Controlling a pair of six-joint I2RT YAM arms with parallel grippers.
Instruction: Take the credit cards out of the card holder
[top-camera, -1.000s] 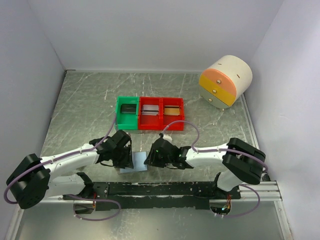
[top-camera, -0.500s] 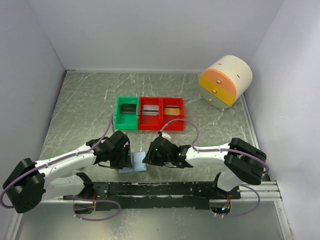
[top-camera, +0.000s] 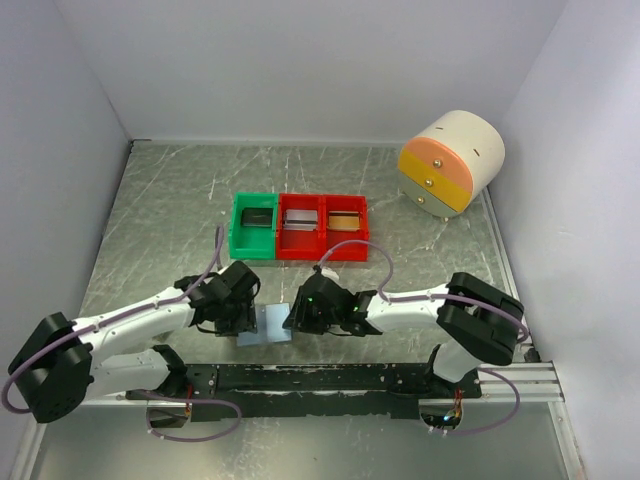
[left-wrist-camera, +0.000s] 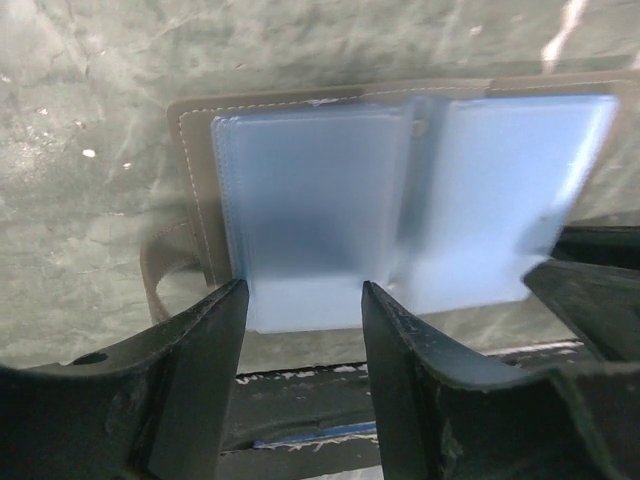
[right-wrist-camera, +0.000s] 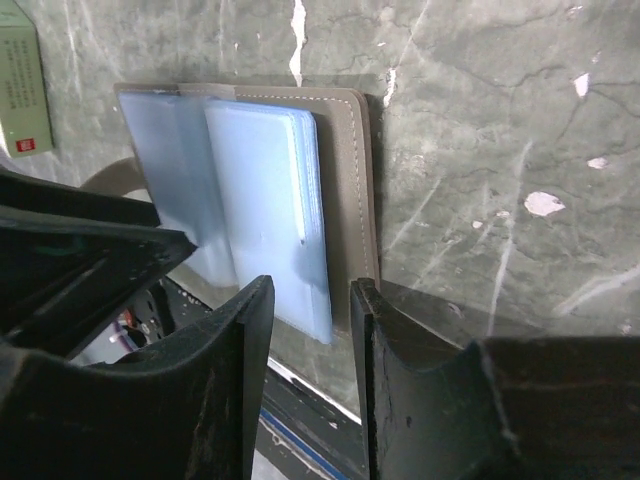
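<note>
Card holder (left-wrist-camera: 400, 200) spread flat; left gripper (left-wrist-camera: 305, 290) wide apart, empty; right gripper (right-wrist-camera: 312, 290) half-open, empty, at its edge

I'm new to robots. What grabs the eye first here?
The left gripper and right gripper flank an open grey card holder with pale blue pockets at the near edge of the table. Behind sit one green and two red bins; a cream, orange and yellow cabinet stands far right.

Both arms stretch low and inward, wrists tipped down, facing each other closely. The left gripper (left-wrist-camera: 305, 300) and the right gripper (right-wrist-camera: 312, 295) both have their jaws parted.
</note>
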